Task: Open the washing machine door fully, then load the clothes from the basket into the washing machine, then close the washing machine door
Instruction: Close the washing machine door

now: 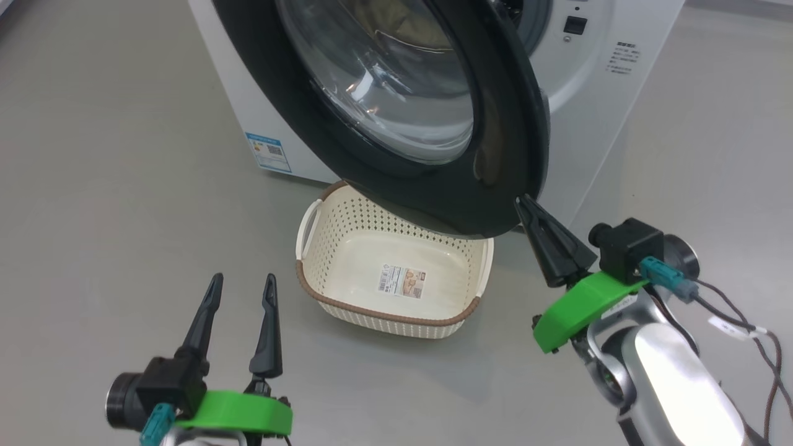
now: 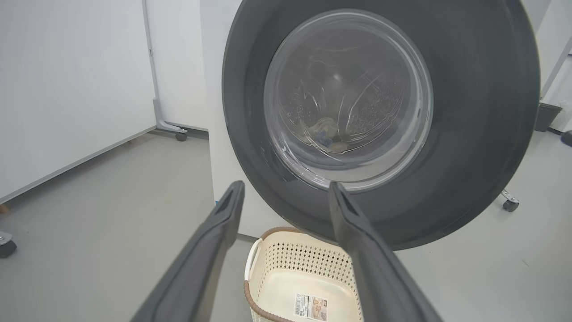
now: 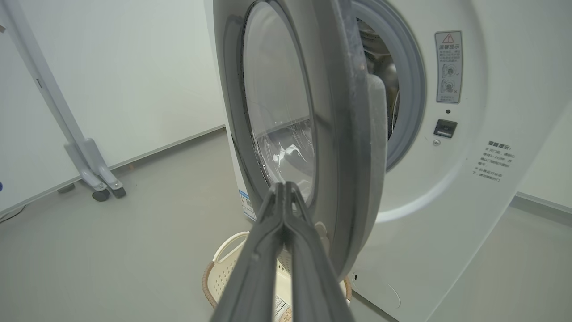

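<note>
Glossy black plastic takes up the top middle of the head view: the washing machine door (image 1: 433, 207) stands part-way open, swung out from the washing machine (image 1: 595, 80), whose white front runs along the upper right. Its clear glass bowl bulges toward the lower left. The door's lower edge hangs over the far rim of the basket (image 1: 378, 314), which sits on the grey floor in the centre of the frame, a paper label (image 1: 403, 282) on its bare bottom. A blue sticker (image 1: 268, 152) shows low on the machine's front, left of the door.

In the left wrist view, the clothes (image 2: 324, 132) lie inside the drum, seen through the glass as a pale heap with a blue patch.

At the lower left of the head view the left gripper (image 1: 243, 277) hovers with its fingers spread wide, holding nothing, just left of the basket. At the right, the right gripper (image 1: 525, 201) has its fingers pressed together into one point, nothing between them. That point is right at the door's lower right edge; I cannot tell whether it touches.
</note>
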`<state>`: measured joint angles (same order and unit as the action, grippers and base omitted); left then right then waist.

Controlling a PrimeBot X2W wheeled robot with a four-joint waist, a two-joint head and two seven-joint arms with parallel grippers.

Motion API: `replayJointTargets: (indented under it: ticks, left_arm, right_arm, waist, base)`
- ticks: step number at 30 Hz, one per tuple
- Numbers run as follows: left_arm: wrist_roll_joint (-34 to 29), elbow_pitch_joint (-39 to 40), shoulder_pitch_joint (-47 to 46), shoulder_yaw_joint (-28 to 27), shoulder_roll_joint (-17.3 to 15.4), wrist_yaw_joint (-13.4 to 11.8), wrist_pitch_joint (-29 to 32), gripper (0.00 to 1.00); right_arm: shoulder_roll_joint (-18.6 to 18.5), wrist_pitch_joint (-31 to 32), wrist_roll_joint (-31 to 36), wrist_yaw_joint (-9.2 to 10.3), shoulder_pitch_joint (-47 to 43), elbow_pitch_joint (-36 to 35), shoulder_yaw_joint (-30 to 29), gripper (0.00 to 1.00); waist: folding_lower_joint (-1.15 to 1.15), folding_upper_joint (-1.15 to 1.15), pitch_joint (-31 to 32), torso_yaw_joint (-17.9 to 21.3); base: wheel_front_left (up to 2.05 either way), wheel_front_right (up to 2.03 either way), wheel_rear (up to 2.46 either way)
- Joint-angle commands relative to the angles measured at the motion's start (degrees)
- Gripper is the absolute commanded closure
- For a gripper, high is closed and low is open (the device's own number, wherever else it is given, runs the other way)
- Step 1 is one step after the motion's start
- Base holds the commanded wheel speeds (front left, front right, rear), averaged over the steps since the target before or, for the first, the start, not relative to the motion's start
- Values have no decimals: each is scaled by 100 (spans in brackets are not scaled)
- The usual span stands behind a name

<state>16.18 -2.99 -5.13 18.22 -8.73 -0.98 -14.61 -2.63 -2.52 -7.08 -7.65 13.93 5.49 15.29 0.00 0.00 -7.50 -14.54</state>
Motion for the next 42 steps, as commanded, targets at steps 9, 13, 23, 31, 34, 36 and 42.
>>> replayJointTargets:
  ticks: [9, 13, 23, 31, 34, 36, 42]
  left_arm:
    - [-187, 108, -411, -202, 143, 183, -39, 0]
    - [-234, 79, -434, -216, 218, 248, -39, 0]
    - [-362, 87, -544, -285, 376, 381, -39, 0]
    - [-483, 162, -616, -338, 463, 472, -39, 0]
    - [-509, 163, -608, -349, 490, 496, -39, 0]
    - [-524, 155, -593, -357, 505, 510, -39, 0]
    - [-568, 173, -656, -335, 548, 558, -39, 0]
  right_arm:
    - [-215, -44, -107, 16, 1023, 313, 140, 100]
    - [-262, -53, -136, 16, 1370, 538, 138, 100]
    - [-426, -57, -197, 16, 2130, 964, 230, 100]
    - [-527, -90, -210, 16, 2378, 1144, 50, 100]
    - [-554, -98, -204, 16, 2421, 1200, -1, 100]
    - [-571, -100, -201, 16, 2436, 1256, -22, 100]
    - [-709, -29, -160, 16, 2680, 1525, -268, 100]
  waist:
    - [0, 0, -131, -335]
    - [0, 0, -204, -397]
    - [0, 0, -386, -479]
    - [0, 0, -470, -495]
    - [0, 0, -478, -495]
    - [0, 0, -465, -497]
    - [0, 0, -558, -563]
  base:
    - [0, 0, 0]
    - [0, 0, 0]
    - [0, 0, 0]
    - [0, 0, 0]
    - [0, 0, 0]
    - [0, 0, 0]
    - [0, 0, 0]
